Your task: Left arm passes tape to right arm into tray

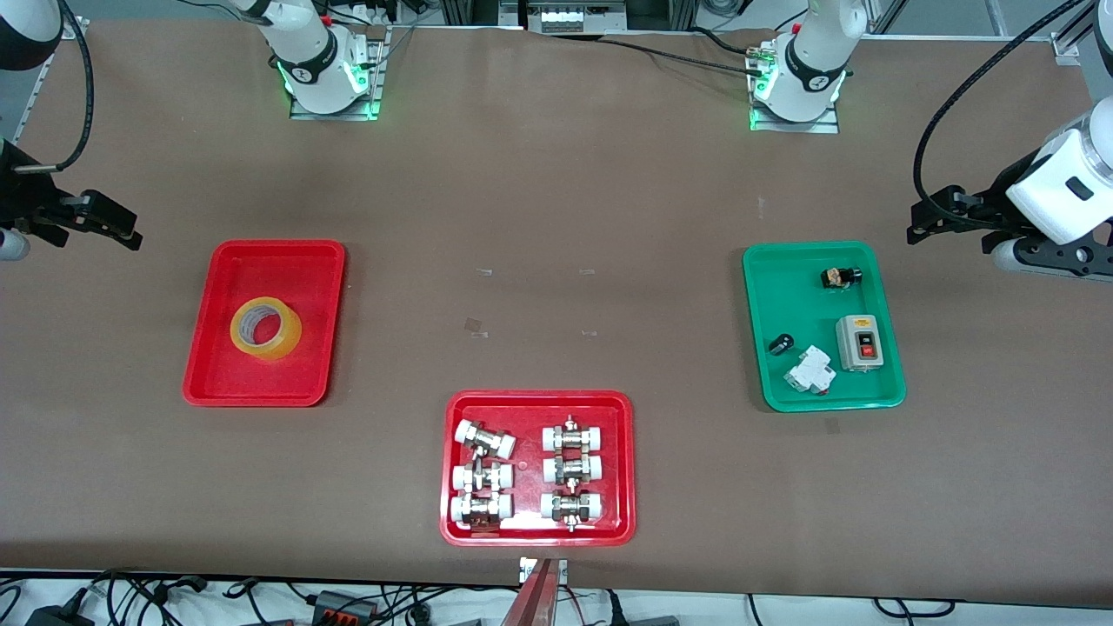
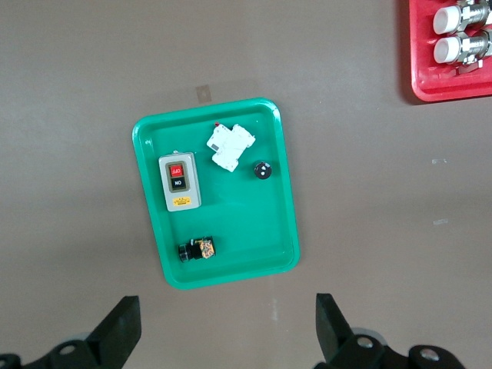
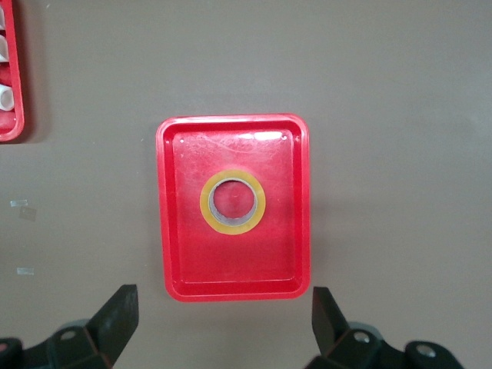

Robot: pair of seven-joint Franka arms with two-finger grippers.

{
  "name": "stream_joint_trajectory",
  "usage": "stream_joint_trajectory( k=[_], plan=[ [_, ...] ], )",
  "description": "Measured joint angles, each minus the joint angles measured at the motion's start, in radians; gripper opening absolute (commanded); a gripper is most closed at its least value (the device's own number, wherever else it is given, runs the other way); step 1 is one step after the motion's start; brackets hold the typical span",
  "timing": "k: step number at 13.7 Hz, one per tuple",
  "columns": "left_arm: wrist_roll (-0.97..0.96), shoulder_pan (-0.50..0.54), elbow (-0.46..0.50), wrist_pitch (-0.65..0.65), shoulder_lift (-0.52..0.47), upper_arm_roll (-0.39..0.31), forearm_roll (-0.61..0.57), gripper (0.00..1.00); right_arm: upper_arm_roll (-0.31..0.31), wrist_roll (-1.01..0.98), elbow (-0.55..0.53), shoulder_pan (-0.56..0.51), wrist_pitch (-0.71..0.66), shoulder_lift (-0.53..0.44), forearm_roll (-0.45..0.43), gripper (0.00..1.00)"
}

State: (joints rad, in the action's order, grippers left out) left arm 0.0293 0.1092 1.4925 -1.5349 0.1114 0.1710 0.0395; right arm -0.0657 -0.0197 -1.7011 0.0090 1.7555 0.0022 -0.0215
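Observation:
The tape [image 1: 276,346], a yellow translucent roll, lies flat in the middle of the plain red tray [image 1: 278,249] at the right arm's end of the table. From the right wrist view the tape [image 3: 209,206] and tray [image 3: 231,121] show straight below. My right gripper [image 1: 122,228] [image 3: 223,315] hangs open and empty over bare table beside that tray. At the other end, my left gripper [image 1: 935,222] [image 2: 227,323] is open and empty too, over bare table beside the green tray.
A green tray [image 1: 887,382] [image 2: 231,269] holds a grey switch box [image 1: 859,342], a white breaker [image 1: 810,370] and two small black parts. A red tray of white-capped metal fittings [image 1: 539,400] [image 2: 430,88] sits near the table's front edge, midway.

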Motion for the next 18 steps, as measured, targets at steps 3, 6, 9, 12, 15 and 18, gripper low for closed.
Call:
stream_joint_trajectory(
  k=[3, 6, 9, 12, 15, 18],
  plan=[
    [0.0, 0.0, 0.0, 0.0, 0.0, 0.0, 0.0, 1.0, 0.0, 0.0, 0.002, -0.001, 0.0, 0.0, 0.0, 1.0],
    [0.0, 0.0, 0.0, -0.001, 0.0, 0.0, 0.0, 1.0, 0.03, -0.002, 0.002, -0.047, 0.0, 0.0, 0.001, 1.0],
    [0.0, 0.001, 0.0, -0.002, 0.0, 0.0, 0.0, 1.0, 0.049, -0.003, 0.002, -0.051, -0.003, 0.0, 0.001, 1.0],
    [0.0, 0.001, 0.0, -0.003, 0.0, 0.0, 0.0, 1.0, 0.047, -0.003, 0.002, -0.051, -0.02, -0.001, 0.001, 1.0],
    [0.0, 0.003, 0.0, -0.009, 0.0, 0.0, 0.0, 1.0, 0.048, -0.003, 0.002, -0.051, -0.026, -0.005, 0.001, 1.0],
    [0.0, 0.003, 0.0, -0.011, 0.0, 0.0, 0.0, 1.0, 0.049, -0.003, -0.001, -0.051, -0.029, -0.013, 0.001, 1.0]
  ],
)
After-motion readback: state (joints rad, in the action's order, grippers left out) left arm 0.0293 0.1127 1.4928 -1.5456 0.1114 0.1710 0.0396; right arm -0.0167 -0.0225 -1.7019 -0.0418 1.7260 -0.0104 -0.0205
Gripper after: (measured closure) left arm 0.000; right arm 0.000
